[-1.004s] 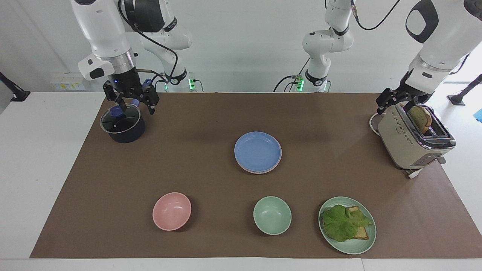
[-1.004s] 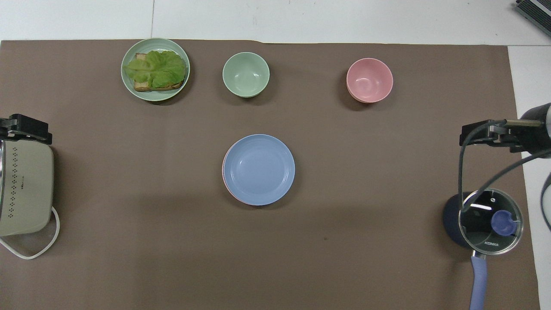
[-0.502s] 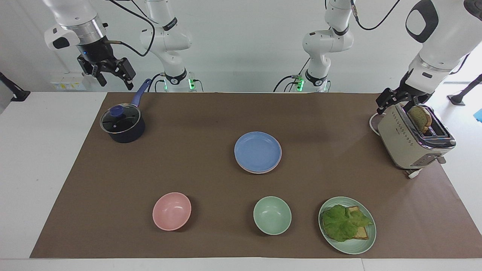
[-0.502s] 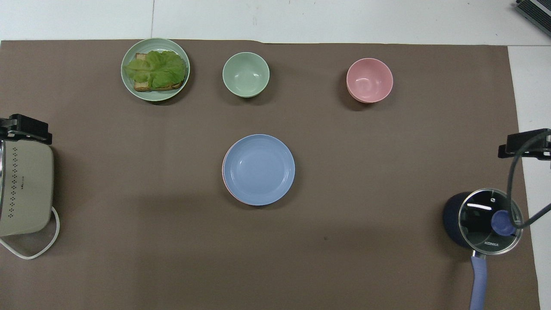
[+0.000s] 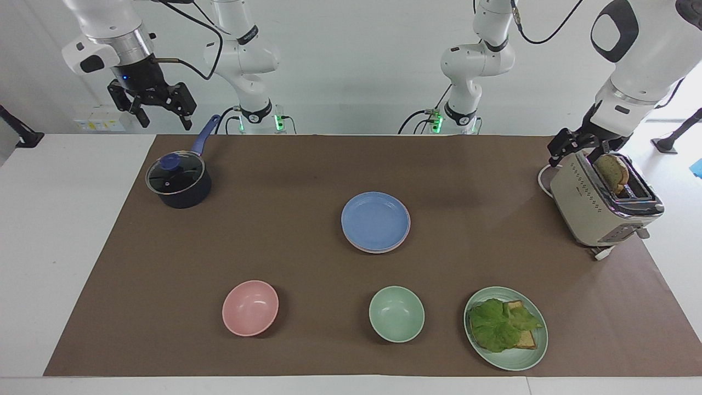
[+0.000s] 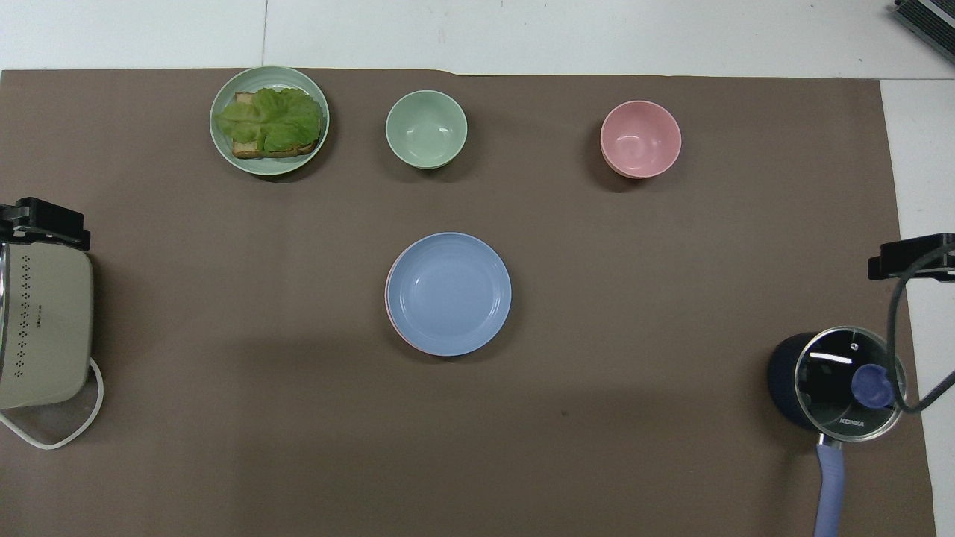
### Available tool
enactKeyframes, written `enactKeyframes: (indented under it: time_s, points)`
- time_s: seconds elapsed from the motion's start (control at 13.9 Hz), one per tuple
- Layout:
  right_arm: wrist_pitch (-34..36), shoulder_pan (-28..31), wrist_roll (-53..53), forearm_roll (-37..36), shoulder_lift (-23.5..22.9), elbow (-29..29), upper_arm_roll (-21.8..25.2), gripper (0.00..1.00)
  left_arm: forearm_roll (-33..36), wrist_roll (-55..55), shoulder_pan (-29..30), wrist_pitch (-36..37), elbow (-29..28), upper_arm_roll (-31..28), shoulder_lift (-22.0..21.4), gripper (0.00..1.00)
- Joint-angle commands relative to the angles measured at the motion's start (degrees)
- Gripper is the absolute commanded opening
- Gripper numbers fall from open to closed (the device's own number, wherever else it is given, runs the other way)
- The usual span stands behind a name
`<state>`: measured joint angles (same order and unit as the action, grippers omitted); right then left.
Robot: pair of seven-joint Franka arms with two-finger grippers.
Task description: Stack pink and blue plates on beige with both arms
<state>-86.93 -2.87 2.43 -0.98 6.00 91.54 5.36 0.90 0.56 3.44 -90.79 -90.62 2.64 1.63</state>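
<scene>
Blue plate (image 5: 375,219): seated topmost on the stack at the mat's centre.
Pink plate (image 5: 378,250): rim shown beneath; beige plate hidden.
Left gripper (image 5: 570,147): spread, empty, over the toaster (image 5: 598,211).
Right gripper (image 5: 159,107): spread, empty, raised above the pot (image 5: 179,181).
Progress: stacking judged complete.

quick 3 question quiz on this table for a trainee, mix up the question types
1. True or false: the blue plate is the top of the stack in the middle of the mat.
2. Multiple choice: what lies on the green plate? A) a spoon B) bread with a lettuce leaf C) nothing
3. Fill in: the right gripper hangs in the air above the table's edge close to the lidded ____.

Key
1. True; a pink rim shows under it, and a beige plate cannot be made out beneath.
2. B; the bread and lettuce sit on it.
3. Pot. The left gripper waits at the toaster.
</scene>
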Motion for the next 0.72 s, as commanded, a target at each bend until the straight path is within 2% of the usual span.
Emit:
enactKeyframes:
  time_s: [0.0,0.65]
  points:
    - [0.09,0.05,-1.47,-1.04,0.16,0.57,-0.35,1.00,0.24,-0.48,0.61,-0.09,-1.05,0.26,-0.93,1.00]
    - [0.79,0.14,-1.64,-0.60,0.15,1.09,-0.35,1.00,0.24,-0.48,0.61,-0.09,-1.05,0.26,-0.93,1.00]
